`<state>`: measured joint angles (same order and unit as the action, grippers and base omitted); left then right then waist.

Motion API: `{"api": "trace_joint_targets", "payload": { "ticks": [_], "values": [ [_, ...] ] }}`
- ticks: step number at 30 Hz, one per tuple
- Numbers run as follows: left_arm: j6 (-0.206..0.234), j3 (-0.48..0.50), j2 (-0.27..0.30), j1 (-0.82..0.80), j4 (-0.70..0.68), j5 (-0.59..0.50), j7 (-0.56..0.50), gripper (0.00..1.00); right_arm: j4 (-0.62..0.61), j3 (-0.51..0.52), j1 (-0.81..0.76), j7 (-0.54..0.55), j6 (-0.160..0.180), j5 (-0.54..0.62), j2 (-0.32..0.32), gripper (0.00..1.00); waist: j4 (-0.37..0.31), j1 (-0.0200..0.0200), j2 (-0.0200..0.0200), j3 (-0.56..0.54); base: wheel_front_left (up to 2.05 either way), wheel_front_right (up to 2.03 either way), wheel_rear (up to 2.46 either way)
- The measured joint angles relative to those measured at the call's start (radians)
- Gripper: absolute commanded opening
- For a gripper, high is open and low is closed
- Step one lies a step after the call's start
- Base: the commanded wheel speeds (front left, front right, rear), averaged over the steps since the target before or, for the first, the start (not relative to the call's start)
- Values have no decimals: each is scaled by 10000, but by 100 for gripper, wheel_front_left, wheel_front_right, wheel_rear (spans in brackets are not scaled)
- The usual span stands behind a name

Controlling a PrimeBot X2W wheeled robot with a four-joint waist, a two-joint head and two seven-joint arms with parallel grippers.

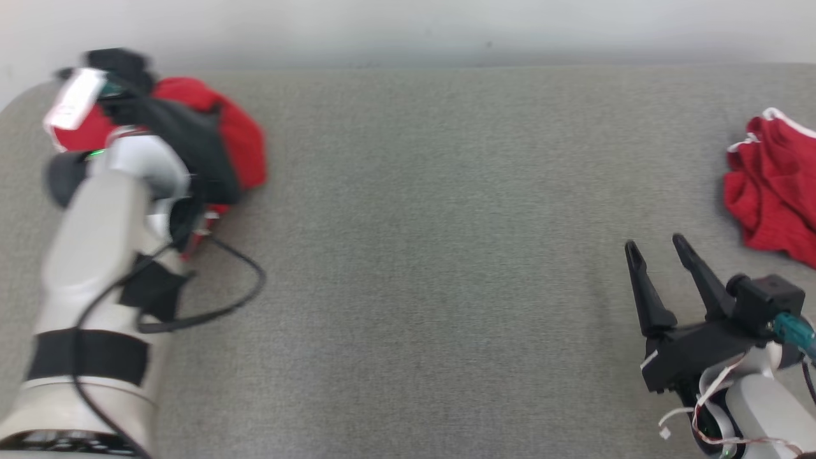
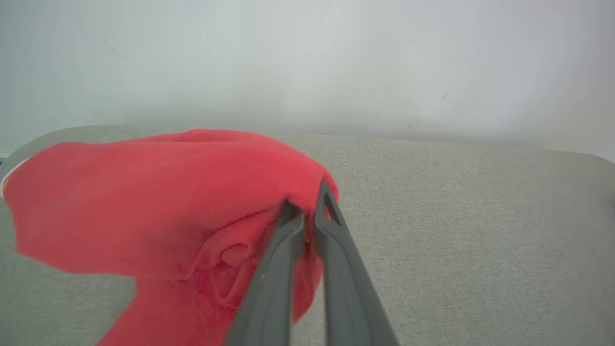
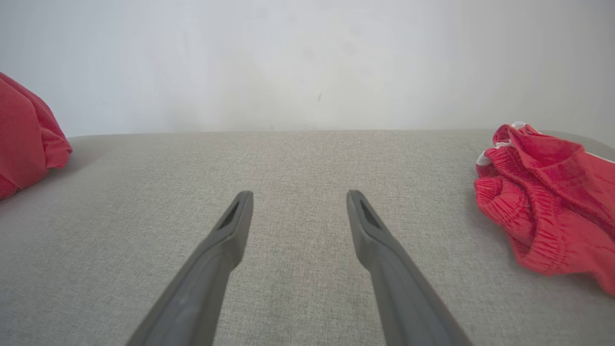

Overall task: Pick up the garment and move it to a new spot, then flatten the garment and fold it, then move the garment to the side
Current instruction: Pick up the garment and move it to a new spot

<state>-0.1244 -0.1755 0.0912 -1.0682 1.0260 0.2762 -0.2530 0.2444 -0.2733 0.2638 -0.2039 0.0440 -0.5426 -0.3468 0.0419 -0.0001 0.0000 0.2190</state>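
The garment [image 1: 245,143] is a bunched red cloth at the far left of the grey padded table [image 1: 446,223]. In the left wrist view my left gripper [image 2: 307,199] is shut on a fold of the garment [image 2: 144,192], and the cloth bulges to the left of the fingers. In the head view my left forearm [image 1: 95,255] and wrist cover much of it. The garment's edge [image 3: 24,134] also shows at the left of the right wrist view. My right gripper [image 1: 655,243] stands open at the lower right above bare table, with nothing between its fingers [image 3: 230,230].
A second crumpled red garment with white trim [image 1: 774,185] lies at the table's right edge, to the right of my right gripper [image 3: 299,194]. A pale wall runs behind the table's far edge. A black cable [image 1: 242,280] loops off my left forearm.
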Motion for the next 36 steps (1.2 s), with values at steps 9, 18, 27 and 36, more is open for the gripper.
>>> {"api": "trace_joint_targets", "payload": {
  "ticks": [9, 18, 27, 36],
  "values": [
    [-2, -1962, -495, 804, -1126, 869, 353, 0, 261, 169, -292, -171, 86, -163, 276, 100, -624, 0, 0, -433, 0, 0, 0],
    [-2, -3668, -545, 2516, -2305, 1937, 815, 0, 430, 395, -647, -318, 86, -192, 257, 100, -1153, 0, 0, -940, 0, 0, 0],
    [-2, -5348, -564, 3749, -3710, 2635, 1237, 0, 343, 531, -1070, -353, 90, -196, 228, 100, -1342, -1, -1, -1414, 0, 0, 0],
    [136, -7678, -472, 5245, -5931, 4228, 1590, 0, 165, 529, -1163, -424, 90, -196, 240, 100, -1403, 0, 0, -1435, 0, 0, 0]
  ]
}}
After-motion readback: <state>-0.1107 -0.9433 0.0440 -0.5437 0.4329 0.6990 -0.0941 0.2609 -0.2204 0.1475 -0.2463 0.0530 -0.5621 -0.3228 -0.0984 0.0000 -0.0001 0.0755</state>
